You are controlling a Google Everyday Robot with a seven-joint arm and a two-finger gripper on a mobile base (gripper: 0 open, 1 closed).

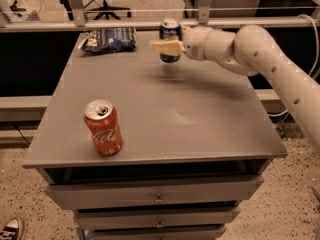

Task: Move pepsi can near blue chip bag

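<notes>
The pepsi can point(170, 40), dark blue with a silver top, is upright and lifted above the grey table point(200, 119) near its back edge. My gripper point(169, 43) reaches in from the right and is shut on the can, with one pale finger point(165, 46) across its front. The blue chip bag point(110, 39) lies flat at the table's back left corner, a short way left of the can and apart from it.
A red-orange cola can point(103, 127) stands upright near the table's front left. My white arm point(270, 59) spans the table's back right. Drawers point(160, 196) sit below the tabletop. A metal rail point(150, 23) runs behind the table.
</notes>
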